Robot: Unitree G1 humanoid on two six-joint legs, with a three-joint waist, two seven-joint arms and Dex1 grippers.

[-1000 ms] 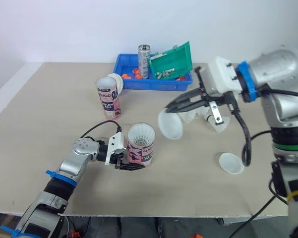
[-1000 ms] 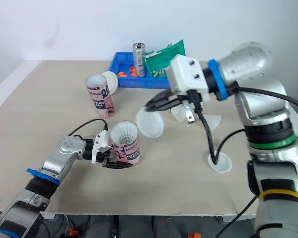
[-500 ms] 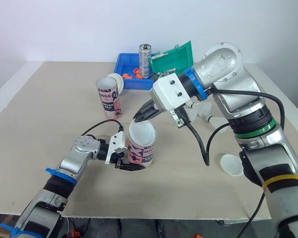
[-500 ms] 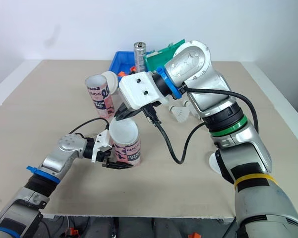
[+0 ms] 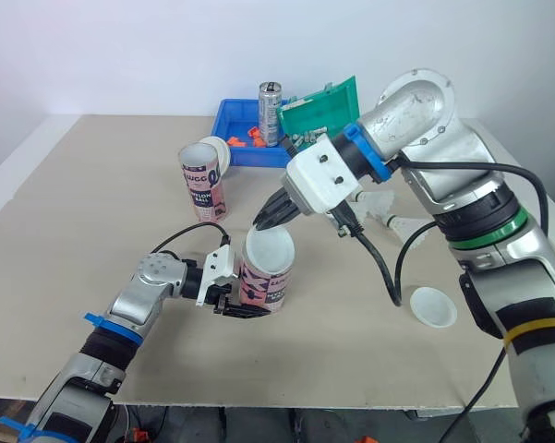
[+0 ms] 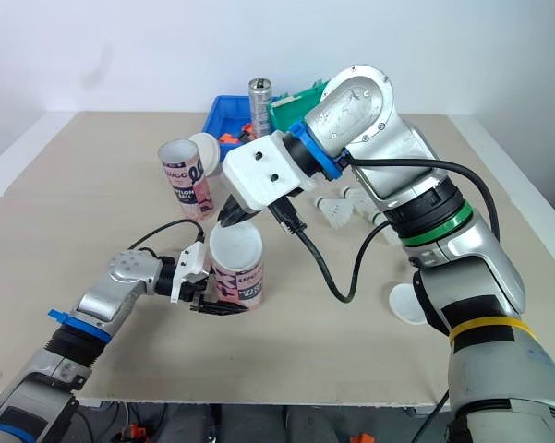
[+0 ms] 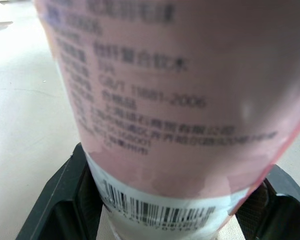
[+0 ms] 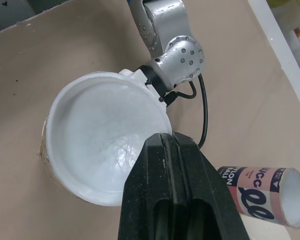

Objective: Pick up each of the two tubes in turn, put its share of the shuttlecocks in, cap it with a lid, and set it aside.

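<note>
A pink shuttlecock tube (image 5: 264, 284) stands upright at the table's front middle, and my left gripper (image 5: 241, 306) is shut on its base; its black fingers (image 7: 60, 200) flank the tube (image 7: 164, 100) in the left wrist view. A white lid (image 5: 270, 247) lies slightly tilted over that tube's mouth. My right gripper (image 5: 262, 221) is shut on the lid's rim (image 8: 105, 140), just above the tube. A second pink tube (image 5: 201, 181) stands open farther back left. Loose white shuttlecocks (image 5: 392, 220) lie to the right, partly behind my right arm.
Another white lid (image 5: 434, 305) lies flat at the front right, and one more (image 5: 218, 149) leans behind the second tube. At the back stand a blue bin (image 5: 249, 155), a metal can (image 5: 270, 103) and a green box (image 5: 319, 113).
My right gripper carried the white lid leftward from mid-table and brought it down onto the mouth of the tube. The left gripper and its tube stayed put.
</note>
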